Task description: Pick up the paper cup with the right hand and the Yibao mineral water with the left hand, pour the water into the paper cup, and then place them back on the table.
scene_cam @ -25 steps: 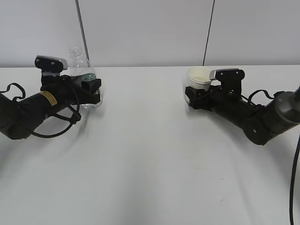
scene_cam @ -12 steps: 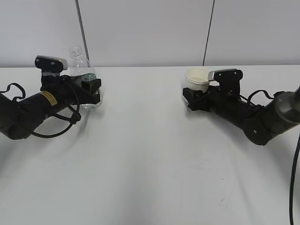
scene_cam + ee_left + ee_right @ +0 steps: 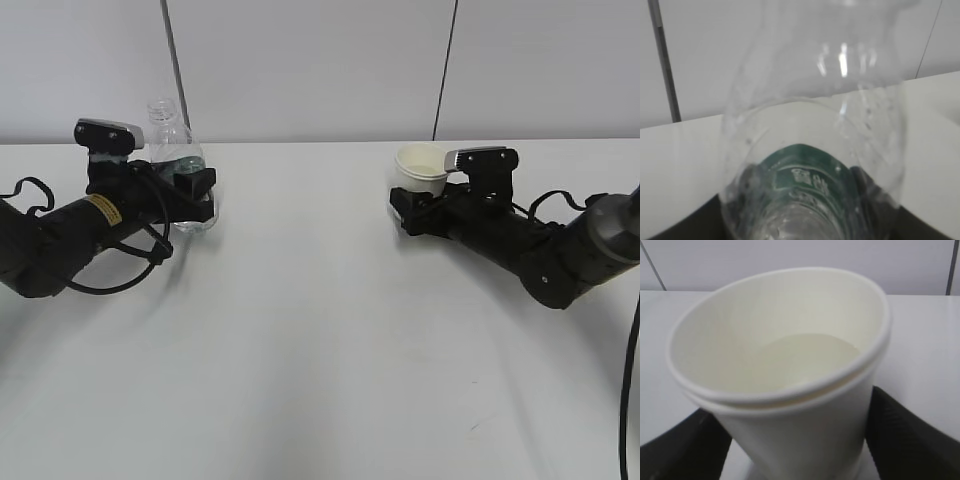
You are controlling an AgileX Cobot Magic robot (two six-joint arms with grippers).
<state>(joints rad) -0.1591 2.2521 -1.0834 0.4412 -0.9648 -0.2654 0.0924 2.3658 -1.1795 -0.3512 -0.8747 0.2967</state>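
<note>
The Yibao mineral water (image 3: 170, 138), a clear uncapped bottle with a green label, stands upright at the back left of the white table (image 3: 320, 330). My left gripper (image 3: 196, 193) is shut on its lower body. In the left wrist view the bottle (image 3: 815, 120) fills the frame, with dark fingers (image 3: 675, 227) at both lower corners. The cream paper cup (image 3: 419, 168) stands near upright at the back right, between the open fingers of my right gripper (image 3: 410, 208). In the right wrist view the cup (image 3: 790, 360) sits between both black fingers (image 3: 910, 435), which are open around it.
A grey wall with two dark vertical seams (image 3: 176, 60) runs close behind the table's far edge. Black cables loop beside the left arm (image 3: 120, 270) and hang at the right edge (image 3: 630, 340). A wide stretch of bare table lies between the arms.
The paper cup looks about the same, and the right gripper has opened slightly wider around it. The left arm and bottle have not moved.
</note>
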